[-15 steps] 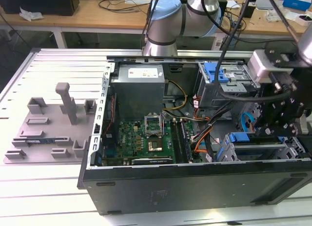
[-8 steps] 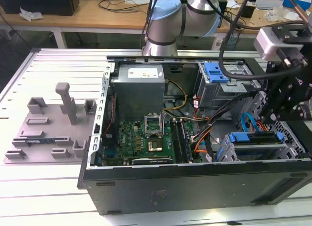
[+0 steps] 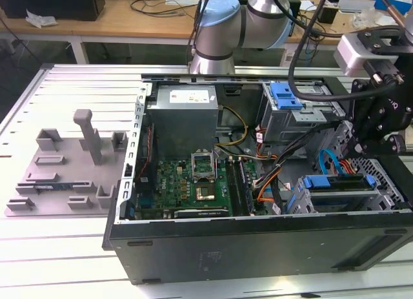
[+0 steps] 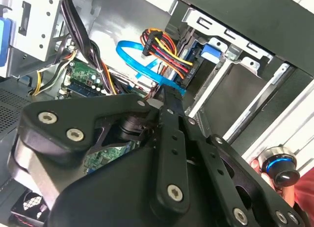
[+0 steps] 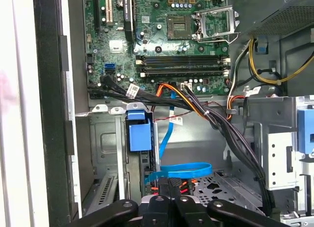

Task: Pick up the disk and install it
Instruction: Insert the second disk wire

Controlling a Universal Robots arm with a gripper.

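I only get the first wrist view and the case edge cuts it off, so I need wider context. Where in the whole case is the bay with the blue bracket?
Observer: In the exterior view the disk sits in a bay on the exterior view's right, along the wall of the case nearest that camera.
Operator: Anything outside the case?
Observer: A grey fixture plate lies beside it, on the exterior view's left.
Operator: What's just ahead of the tool?
Observer: In the second wrist view, a connector with red, yellow and black wires sits beyond the tool, beside the blue cable.
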